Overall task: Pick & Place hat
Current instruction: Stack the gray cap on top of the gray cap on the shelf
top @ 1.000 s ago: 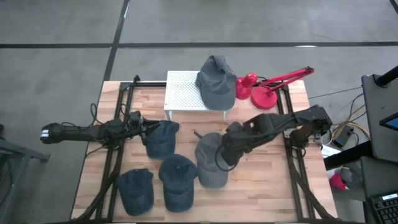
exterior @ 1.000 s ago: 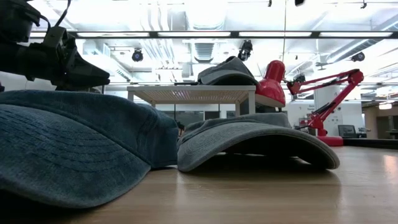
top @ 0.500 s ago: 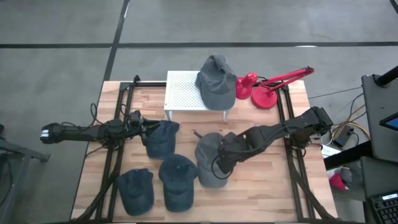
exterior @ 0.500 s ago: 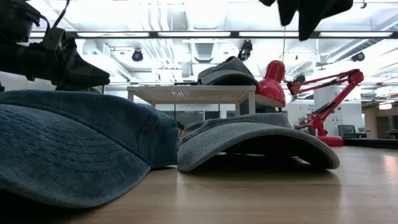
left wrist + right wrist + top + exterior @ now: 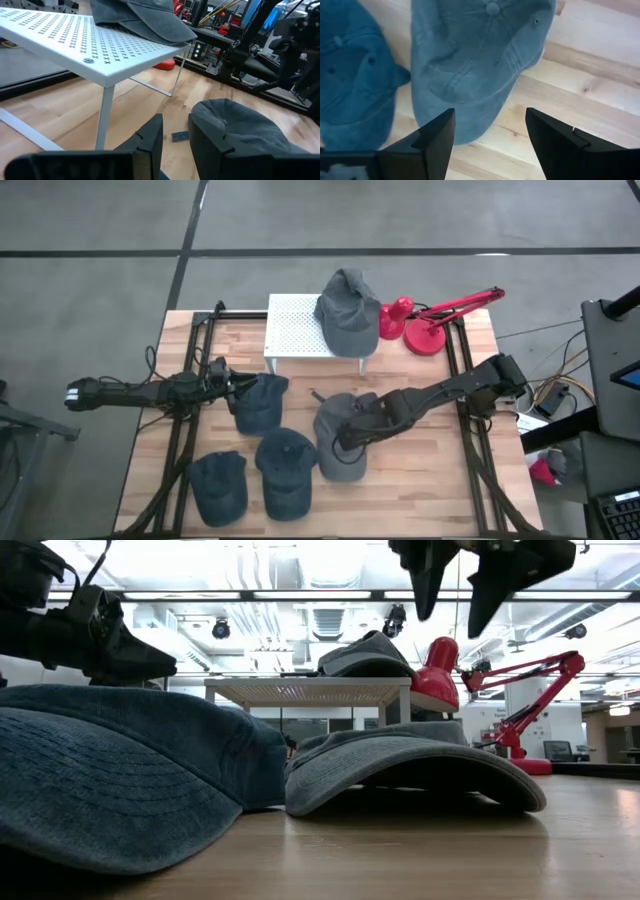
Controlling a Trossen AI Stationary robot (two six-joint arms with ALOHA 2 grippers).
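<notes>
A grey hat [image 5: 330,420] lies crown up on the wooden table, its brim [image 5: 465,120] toward the near edge. My right gripper [image 5: 460,590] hangs open above it, fingers pointing down and clear of the cloth; the right wrist view shows the hat [image 5: 480,65] below the gripper [image 5: 490,145]. A second grey hat [image 5: 348,310] rests on the white perforated stand [image 5: 295,330]. My left gripper [image 5: 176,145] waits at the table's left with a narrow gap between its fingers, just above the edge of a blue hat [image 5: 262,402].
Two more blue hats [image 5: 285,472] [image 5: 220,485] lie near the front edge, left of the grey hat. A red desk lamp [image 5: 430,325] stands at the back right beside the stand. Bare wood shows to the right of the grey hat [image 5: 420,470].
My right gripper has come down toward the grey hat on the table and shifted a little toward the table's left. It has rolled about its own axis, and its fingers have spread wider. The hats have not moved.
</notes>
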